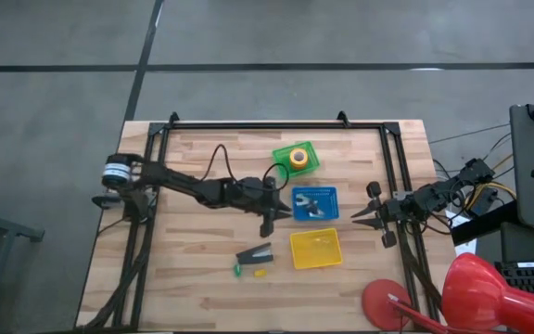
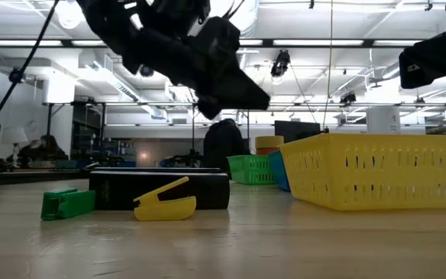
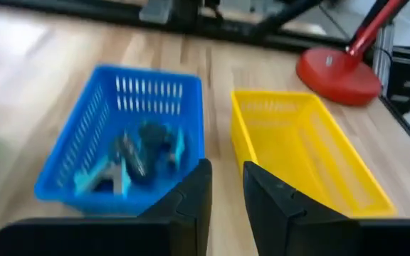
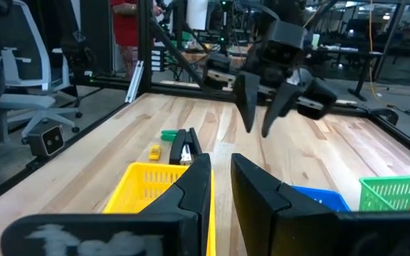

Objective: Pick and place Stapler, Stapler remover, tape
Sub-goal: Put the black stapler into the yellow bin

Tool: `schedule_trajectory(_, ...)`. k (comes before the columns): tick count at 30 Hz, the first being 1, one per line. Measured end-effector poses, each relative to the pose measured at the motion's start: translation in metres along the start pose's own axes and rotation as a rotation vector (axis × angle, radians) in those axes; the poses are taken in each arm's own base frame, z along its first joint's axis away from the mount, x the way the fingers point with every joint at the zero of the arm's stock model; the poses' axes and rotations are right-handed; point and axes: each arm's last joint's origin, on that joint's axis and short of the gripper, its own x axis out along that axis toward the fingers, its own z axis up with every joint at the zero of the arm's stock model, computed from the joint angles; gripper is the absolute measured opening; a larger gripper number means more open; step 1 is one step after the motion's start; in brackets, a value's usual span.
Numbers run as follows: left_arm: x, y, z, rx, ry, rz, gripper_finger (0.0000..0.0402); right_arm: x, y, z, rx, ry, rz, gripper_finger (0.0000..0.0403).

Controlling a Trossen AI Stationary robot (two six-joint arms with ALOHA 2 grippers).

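Observation:
The dark stapler lies flat on the wooden table, near the yellow basket's left side; it also shows in the low view and the right wrist view. The tape sits in the green basket. The stapler remover, dark with cyan parts, lies in the blue basket. My left gripper hangs open above the table, between the stapler and the blue basket, holding nothing; the right wrist view shows its spread fingers. My right gripper waits at the table's right edge with a narrow gap between its fingers.
A yellow basket stands right of the stapler. A small green bit and a yellow bit lie just in front of the stapler. A red lamp stands at the near right corner. Bare wood lies left of the stapler.

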Motion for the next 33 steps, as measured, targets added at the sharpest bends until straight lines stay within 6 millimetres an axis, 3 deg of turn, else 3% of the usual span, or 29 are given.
schedule_trajectory(6, -0.020, -0.014, -0.004, -0.035, 0.181, -0.004, 0.0083, 0.000, 0.000, 0.000, -0.001, 0.000, 0.000, 0.0052)
schedule_trajectory(14, -0.037, -0.038, -0.025, -0.100, 0.437, -0.005, 0.0083, 0.000, 0.000, 0.000, -0.003, 0.003, 0.000, 0.0052)
schedule_trajectory(19, -0.037, -0.051, -0.035, -0.150, 0.465, -0.015, 0.0097, 0.000, 0.000, 0.000, -0.002, 0.004, 0.000, 0.0052)
schedule_trajectory(28, -0.035, -0.066, -0.044, -0.108, 0.466, 0.044, 0.0175, 0.000, 0.000, 0.000, -0.003, 0.004, 0.000, 0.0052)
schedule_trajectory(33, -0.035, -0.075, -0.045, -0.124, 0.455, 0.030, 0.0185, 0.000, 0.000, 0.000, -0.004, 0.005, 0.000, 0.0052)
